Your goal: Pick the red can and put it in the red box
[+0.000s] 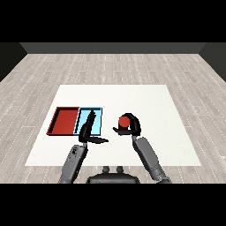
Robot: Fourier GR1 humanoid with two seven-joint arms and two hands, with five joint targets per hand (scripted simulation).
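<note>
Red can in our right hand

Our right hand (130,128) curls round the red can (124,121), right of the light blue tray (98,113).

Light is even and fairly bright, with no clear source. The white table (132,97) is the brightest surface, flat in tone, without glare. The wooden floor (110,66) around it is paler grey, and the far wall is dark. Hardly any shadows show under the hands or trays. Edges look soft throughout; straight lines stay straight near the borders.
</note>
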